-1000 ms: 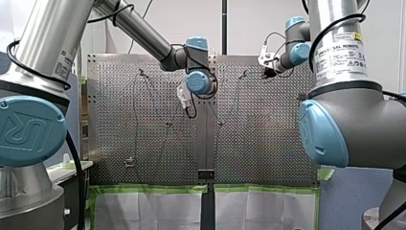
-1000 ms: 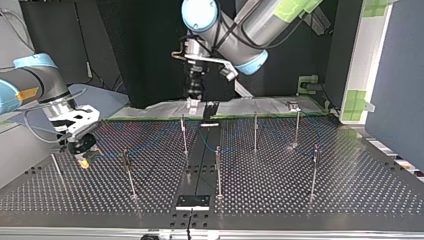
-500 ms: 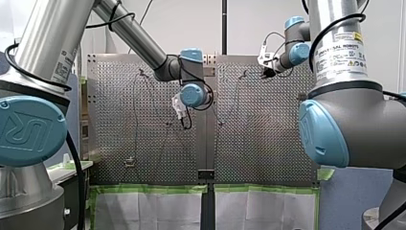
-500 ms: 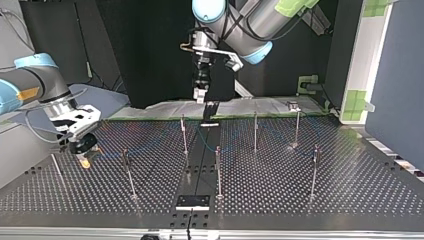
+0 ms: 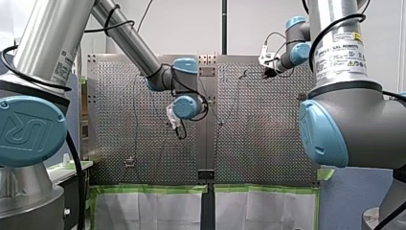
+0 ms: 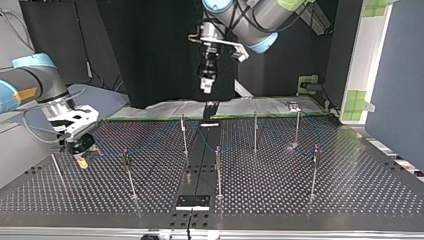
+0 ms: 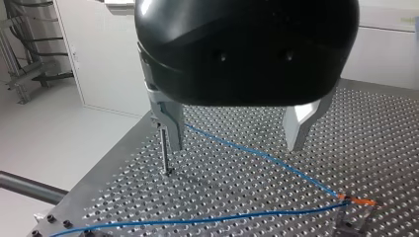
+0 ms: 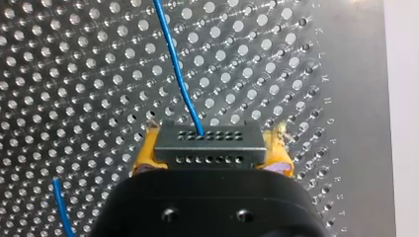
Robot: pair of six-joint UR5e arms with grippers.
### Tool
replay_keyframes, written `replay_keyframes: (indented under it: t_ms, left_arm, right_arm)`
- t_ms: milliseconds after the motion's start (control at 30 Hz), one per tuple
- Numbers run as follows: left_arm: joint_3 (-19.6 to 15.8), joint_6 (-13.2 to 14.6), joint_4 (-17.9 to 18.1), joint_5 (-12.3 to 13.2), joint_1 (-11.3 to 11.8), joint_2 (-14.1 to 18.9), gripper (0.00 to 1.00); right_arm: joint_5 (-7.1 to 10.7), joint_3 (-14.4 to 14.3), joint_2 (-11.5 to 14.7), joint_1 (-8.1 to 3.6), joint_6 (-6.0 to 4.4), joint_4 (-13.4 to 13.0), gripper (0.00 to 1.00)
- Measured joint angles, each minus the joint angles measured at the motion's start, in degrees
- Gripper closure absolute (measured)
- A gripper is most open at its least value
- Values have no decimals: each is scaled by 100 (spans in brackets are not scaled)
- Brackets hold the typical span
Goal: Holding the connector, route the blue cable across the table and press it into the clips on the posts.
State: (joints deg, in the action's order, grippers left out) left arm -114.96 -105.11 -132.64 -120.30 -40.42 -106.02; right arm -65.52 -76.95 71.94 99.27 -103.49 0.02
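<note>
Blue cable [image 8: 170,59] | my right claw [image 8: 210,152] grips connector [image 8: 207,140] | my left claw [image 7: 236,133] wide open, empty | I judge routing partly done, some posts [image 6: 218,172] remain.

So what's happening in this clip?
My right end effector, with yellow pads, is shut on the grey connector, low over the perforated table at the top view's left; the blue cable runs out of it across the holes. My left end effector hangs open and empty above the table, with the cable passing beneath it and a post beside it.
</note>
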Motion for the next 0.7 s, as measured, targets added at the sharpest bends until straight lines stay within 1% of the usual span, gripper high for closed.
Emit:
replay_keyframes:
  t_ms: [333,700]
  left_arm:
    - [-465,0,461,3,4,0,0]
    - [-995,0,991,3,4,0,0]
  right_arm:
    - [-5,0,1,-78,3,-5,100]
    - [-5,-1,0,-88,3,-3,100]
